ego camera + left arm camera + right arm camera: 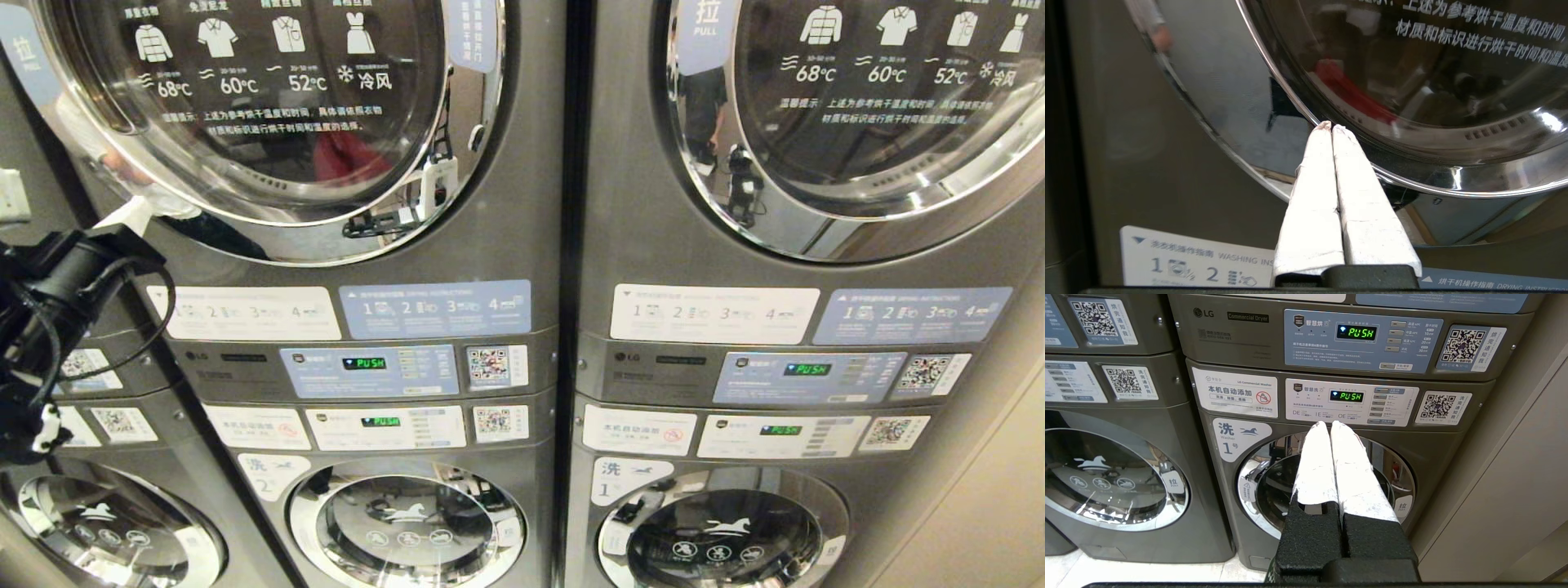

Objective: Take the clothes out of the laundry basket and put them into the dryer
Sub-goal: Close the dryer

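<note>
The dryer door at the upper left is a round glass door with a chrome rim, and it is closed. My left gripper is raised at the left edge, level with the door's lower left rim. In the left wrist view the left gripper is shut and empty, its white tips just in front of the chrome rim. A red shape shows in the glass; I cannot tell whether it is inside or a reflection. My right gripper is shut and empty, pointing at a lower washer door. The laundry basket and clothes are out of view.
A second dryer door is at the upper right. Control panels with green displays run across the middle, with washer doors below. Another machine stack stands at the left, and a beige wall at the right.
</note>
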